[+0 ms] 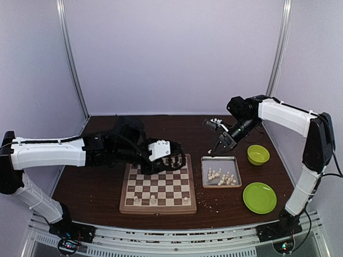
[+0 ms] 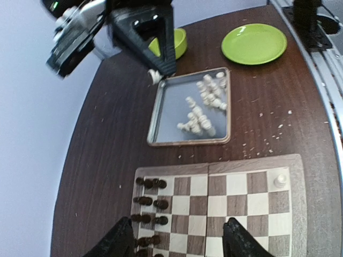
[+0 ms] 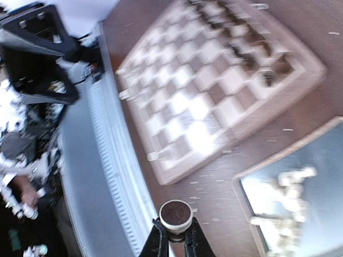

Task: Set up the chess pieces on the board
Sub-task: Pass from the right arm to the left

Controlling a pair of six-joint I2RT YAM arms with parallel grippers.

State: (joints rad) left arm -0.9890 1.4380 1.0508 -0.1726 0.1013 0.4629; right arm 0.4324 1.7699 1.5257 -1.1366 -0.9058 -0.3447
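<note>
The board (image 1: 158,194) lies in front of my left arm, with three cream chess pieces (image 1: 153,199) on its near row and dark pieces (image 2: 150,203) along its far rows. My left gripper (image 2: 179,243) hovers open over those dark rows with nothing between its fingers. More cream chess pieces (image 1: 221,175) lie in the metal tray (image 1: 206,172). My right gripper (image 3: 175,231) is shut on one cream piece (image 3: 176,215), its dark round base facing the camera. It hangs above the tray's far left corner (image 1: 215,151).
A green bowl (image 1: 258,155) and a green plate (image 1: 259,197) sit right of the tray. Pale crumbs (image 2: 262,144) are scattered on the dark table between tray and board. White walls stand behind and at both sides.
</note>
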